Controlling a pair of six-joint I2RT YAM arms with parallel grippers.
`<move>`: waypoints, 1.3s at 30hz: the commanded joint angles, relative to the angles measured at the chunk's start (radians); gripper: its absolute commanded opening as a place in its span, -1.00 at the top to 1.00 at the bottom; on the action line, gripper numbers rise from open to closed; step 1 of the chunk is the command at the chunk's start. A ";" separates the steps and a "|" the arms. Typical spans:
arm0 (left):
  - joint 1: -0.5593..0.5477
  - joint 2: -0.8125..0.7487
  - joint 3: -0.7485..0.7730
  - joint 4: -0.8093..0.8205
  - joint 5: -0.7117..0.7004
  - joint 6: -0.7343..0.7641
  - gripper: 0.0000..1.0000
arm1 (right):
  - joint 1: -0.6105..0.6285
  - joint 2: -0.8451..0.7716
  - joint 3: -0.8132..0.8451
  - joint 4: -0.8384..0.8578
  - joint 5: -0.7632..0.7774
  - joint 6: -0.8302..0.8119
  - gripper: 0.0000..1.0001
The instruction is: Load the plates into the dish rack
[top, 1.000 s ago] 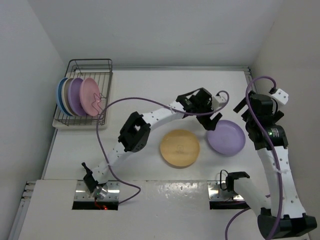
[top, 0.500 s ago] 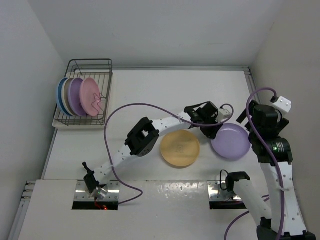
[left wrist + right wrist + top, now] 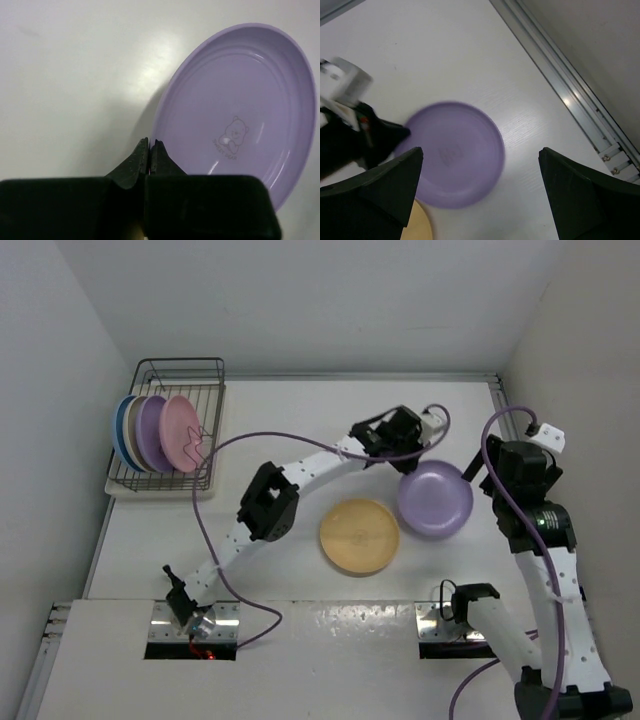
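My left gripper is shut on the left rim of a lavender plate. The plate tilts off the table, with a shadow under its held edge. An orange plate lies flat at mid-table, just left of it. My right gripper hovers open above the lavender plate, touching nothing. The dish rack stands at the far left with pink, purple, cream and blue plates upright in it.
A metal rail runs along the table's right edge by the wall. The rack's far right end holds bare tines. The left arm's purple cable loops over the table between rack and plates.
The left gripper's jaws closed on the lavender plate's rim, and it has drawn the plate up and to the left. The right arm shifted slightly above it, still open.
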 commanded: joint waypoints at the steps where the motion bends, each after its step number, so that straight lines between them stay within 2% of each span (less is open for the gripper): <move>1: 0.120 -0.225 0.108 0.007 -0.123 0.039 1.00 | -0.004 0.053 0.036 0.108 -0.070 -0.006 -0.98; 7: 0.303 -0.421 0.089 -0.095 -0.321 0.167 1.00 | 0.054 0.213 0.089 0.244 -0.152 0.008 -0.95; 9: 0.381 -0.529 0.066 -0.117 -0.390 0.249 1.00 | 0.129 0.292 0.117 0.310 -0.140 -0.005 -0.95; 10: 0.446 -0.652 0.034 -0.128 -0.516 0.364 1.00 | 0.218 0.394 0.155 0.382 -0.106 -0.036 -0.93; 12: 0.464 -0.693 0.021 -0.128 -0.621 0.413 1.00 | 0.263 0.436 0.172 0.442 -0.091 -0.061 -0.93; 15: 0.527 -0.854 -0.055 -0.067 -0.856 0.614 1.00 | 0.364 0.532 0.221 0.534 -0.074 -0.113 -0.95; 17: 0.565 -0.993 -0.144 0.054 -0.971 0.795 1.00 | 0.386 0.585 0.238 0.579 -0.081 -0.115 -0.98; 18: 0.593 -1.041 -0.257 0.156 -1.063 0.858 1.00 | 0.409 0.621 0.263 0.599 -0.092 -0.115 -0.98; 20: 0.632 -1.128 -0.376 0.249 -1.123 1.025 1.00 | 0.423 0.664 0.283 0.623 -0.103 -0.112 -0.98; 21: 0.674 -1.199 -0.473 0.281 -1.139 1.067 1.00 | 0.444 0.679 0.313 0.631 -0.117 -0.115 -0.98; 25: 0.758 -1.302 -0.626 0.334 -1.148 1.177 1.00 | 0.470 0.763 0.378 0.628 -0.135 -0.121 -0.98; 29: 0.788 -1.389 -0.796 0.427 -1.148 1.267 1.00 | 0.489 0.785 0.393 0.614 -0.149 -0.123 -0.98; 31: 0.814 -1.400 -0.846 0.425 -1.124 1.256 1.00 | 0.492 0.785 0.384 0.608 -0.155 -0.120 -0.98; 34: 0.844 -1.388 -0.837 0.352 -1.096 1.140 1.00 | 0.490 0.776 0.366 0.584 -0.154 -0.112 -0.98; 39: 0.874 -1.376 -0.919 0.420 -1.027 1.129 1.00 | 0.487 0.739 0.323 0.585 -0.123 -0.110 -0.98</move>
